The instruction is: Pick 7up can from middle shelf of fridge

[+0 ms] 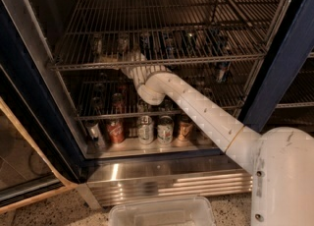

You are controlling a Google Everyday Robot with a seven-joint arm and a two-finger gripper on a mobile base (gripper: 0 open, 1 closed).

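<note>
A clear plastic bin (162,212) sits nearest, on the speckled floor in front of the fridge (290,48). At right stands the robot's white body (284,181). Its arm (201,109) slants up and left, over the ribbed steel base panel (171,182), into the open cooler.

On the fridge floor, just behind the panel, cans stand in a row: a red can (116,130) at left, then a green-and-white can (145,128), another pale one (165,128) and a bronze-orange can (185,127). More cans stand dimly on the wire rack (98,117) above them.

The arm bends at a rounded joint, and the wrist rises to the front rail of the middle shelf (206,58). The gripper (112,59) lies at that rail, near its left end, pointing left. It is wide open; whether it is holding anything cannot be told.

The 7up can (121,43) stands upright on the middle shelf, just behind the gripper, second from the left in a row of cans. Contact between the two cannot be made out. The other cans (169,43) of that row run off to the right, apart from the arm.

Farther back and above hangs another wire rack (162,4).
</note>
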